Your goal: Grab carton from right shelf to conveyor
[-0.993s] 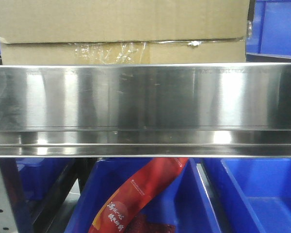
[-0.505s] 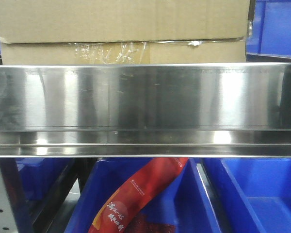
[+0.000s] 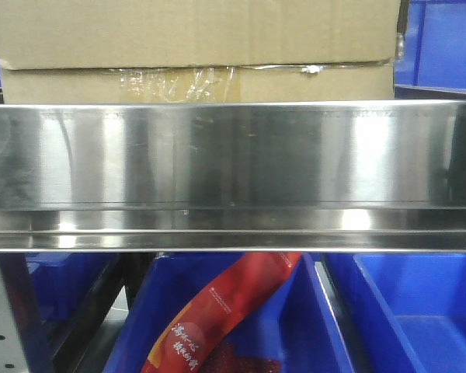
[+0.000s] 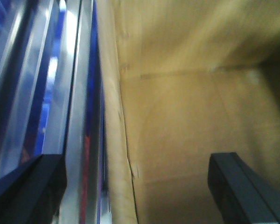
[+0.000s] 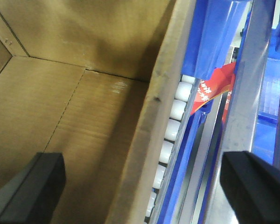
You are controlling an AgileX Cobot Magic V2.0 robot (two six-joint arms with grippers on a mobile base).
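The left hand [image 4: 137,186] and right hand [image 5: 144,189] show matte black fingers [image 4: 245,189] (blocky, squared).

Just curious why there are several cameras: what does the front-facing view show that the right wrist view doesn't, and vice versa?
Only the front-facing view shows the outer face of the large brown cardboard carton, with crinkled clear tape, and a grey perforated upright. Only the right wrist view shows the carton's bare inside, white rollers beside it, and the dark jaws wide apart astride its wall. Both show the shiny steel shelf rail, blue plastic bins and a red printed packet.
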